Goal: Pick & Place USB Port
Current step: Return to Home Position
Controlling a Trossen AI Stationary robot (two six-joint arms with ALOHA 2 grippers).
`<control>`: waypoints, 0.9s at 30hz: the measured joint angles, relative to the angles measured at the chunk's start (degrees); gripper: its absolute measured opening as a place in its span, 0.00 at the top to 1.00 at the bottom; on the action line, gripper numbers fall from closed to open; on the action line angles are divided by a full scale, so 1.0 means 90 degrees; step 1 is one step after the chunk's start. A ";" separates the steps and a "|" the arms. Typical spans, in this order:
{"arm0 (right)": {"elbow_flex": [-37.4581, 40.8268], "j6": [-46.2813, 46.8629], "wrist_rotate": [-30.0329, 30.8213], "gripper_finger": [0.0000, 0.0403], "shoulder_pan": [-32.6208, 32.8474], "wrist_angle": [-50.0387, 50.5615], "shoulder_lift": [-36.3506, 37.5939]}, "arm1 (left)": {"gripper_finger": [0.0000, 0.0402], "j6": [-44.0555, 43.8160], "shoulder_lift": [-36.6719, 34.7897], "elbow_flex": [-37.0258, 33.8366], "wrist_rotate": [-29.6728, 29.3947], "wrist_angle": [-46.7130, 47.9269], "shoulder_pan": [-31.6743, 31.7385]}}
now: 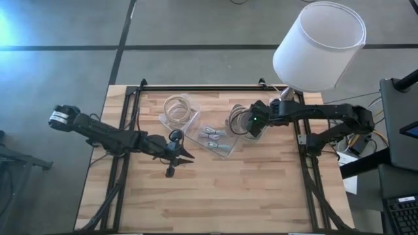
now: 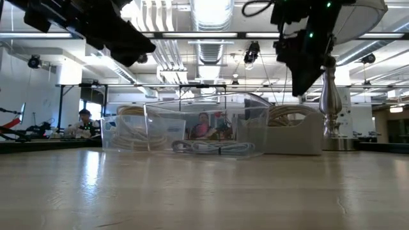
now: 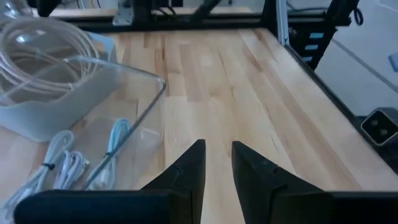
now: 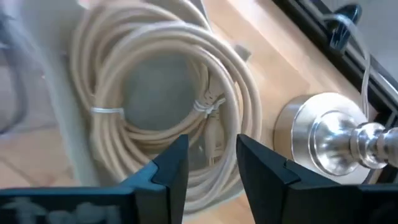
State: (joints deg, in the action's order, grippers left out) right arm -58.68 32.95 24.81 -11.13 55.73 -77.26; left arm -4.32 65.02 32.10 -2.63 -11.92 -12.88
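USB cables (image 1: 210,134) lie in three bins (image 2: 250,128); left gripper (image 3: 217,150), right gripper (image 4: 212,147) barely parted, empty.

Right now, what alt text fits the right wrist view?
The right gripper, open and empty, hangs above a coiled beige cable lying in the gray bin. A lamp's shiny metal base stands on the wooden table beside the bin.

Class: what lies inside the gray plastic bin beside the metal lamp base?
A coil of tan cable fills the gray plastic bin; the open right pincer above it hides part of the coil.
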 joint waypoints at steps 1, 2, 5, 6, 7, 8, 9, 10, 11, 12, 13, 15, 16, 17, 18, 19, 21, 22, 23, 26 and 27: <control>-0.0047 -0.0021 -0.0002 0.67 0.0016 0.0051 0.0086 | 0.80 0.0000 -0.0069 0.0000 -0.0032 0.0008 0.0000; -0.0089 -0.0046 -0.0001 0.67 0.0033 0.0126 0.0170 | 0.80 0.0002 -0.0157 0.0000 -0.0113 0.0052 0.0000; -0.0121 -0.0123 0.0112 0.68 0.0115 0.0110 0.0506 | 0.80 0.0168 -0.0568 0.0000 -0.0653 0.0332 -0.0005; -0.0118 -0.0165 0.0151 0.68 0.0159 0.0045 0.0635 | 0.80 0.0252 -0.0775 0.0000 -0.0892 0.0491 -0.0005; -0.0095 -0.0263 0.0182 0.69 0.0226 -0.0072 0.0771 | 0.80 0.0328 -0.0990 0.0000 -0.1139 0.0665 -0.0005; -0.0057 -0.0431 0.0188 0.69 0.0306 -0.0206 0.0915 | 0.80 0.0371 -0.1203 0.0000 -0.1337 0.0786 -0.0005; -0.0011 -0.0652 0.0185 0.70 0.0402 -0.0368 0.1060 | 0.80 0.0448 -0.1469 0.0000 -0.1533 0.0931 -0.0005; 0.0037 -0.0922 0.0179 0.70 0.0526 -0.0569 0.1213 | 0.80 0.0518 -0.1716 0.0000 -0.1674 0.1115 -0.0003; 0.0104 -0.1249 0.0158 0.71 0.0664 -0.0856 0.1365 | 0.80 0.0619 -0.1962 -0.0002 -0.1734 0.1256 0.0001; 0.0178 -0.1633 0.0054 0.71 0.0785 -0.1165 0.1525 | 0.80 0.0716 -0.2213 -0.0021 -0.1750 0.1349 0.0002; 0.0278 -0.2042 -0.0118 0.72 0.0903 -0.1516 0.1681 | 0.80 0.0803 -0.2469 -0.0050 -0.1748 0.1475 0.0001; 0.0582 -0.2841 -0.0712 0.72 0.1088 -0.2490 0.2005 | 0.80 0.0855 -0.2953 -0.0130 -0.1749 0.1665 0.0000; 0.0772 -0.3164 -0.1105 0.73 0.1154 -0.3010 0.2159 | 0.80 0.0858 -0.3190 -0.0195 -0.1753 0.1660 0.0000; 0.0996 -0.3407 -0.1539 0.73 0.1185 -0.3564 0.2315 | 0.80 0.0870 -0.3435 -0.0290 -0.1768 0.1660 0.0000; 0.1228 -0.3572 -0.1980 0.73 0.1207 -0.4091 0.2467 | 0.80 0.0906 -0.3655 -0.0389 -0.1786 0.1664 0.0000; 0.1473 -0.3677 -0.2354 0.74 0.1205 -0.4577 0.2614 | 0.80 0.0945 -0.3860 -0.0498 -0.1845 0.1656 0.0000; 0.1975 -0.3710 -0.2740 0.74 0.1200 -0.5331 0.2907 | 0.80 0.0971 -0.4261 -0.0753 -0.2012 0.1671 0.0000; 0.2207 -0.3698 -0.2740 0.74 0.1198 -0.5575 0.3054 | 0.80 0.0971 -0.4466 -0.0884 -0.2123 0.1677 0.0000; 0.2439 -0.3676 -0.2734 0.74 0.1186 -0.5746 0.3212 | 0.80 0.0972 -0.4640 -0.1010 -0.2198 0.1670 0.0000; 0.3063 -0.3477 -0.2700 0.73 0.1107 -0.6294 0.3678 | 0.80 0.1061 -0.5158 -0.1361 -0.2269 0.1678 0.0002; 0.3266 -0.3412 -0.2697 0.73 0.1083 -0.6487 0.3824 | 0.80 0.1117 -0.5308 -0.1462 -0.2269 0.1676 0.0002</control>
State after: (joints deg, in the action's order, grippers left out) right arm -29.28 2.24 0.54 -1.39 -2.65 -42.85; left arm 5.74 17.25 18.94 -23.05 3.16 -12.86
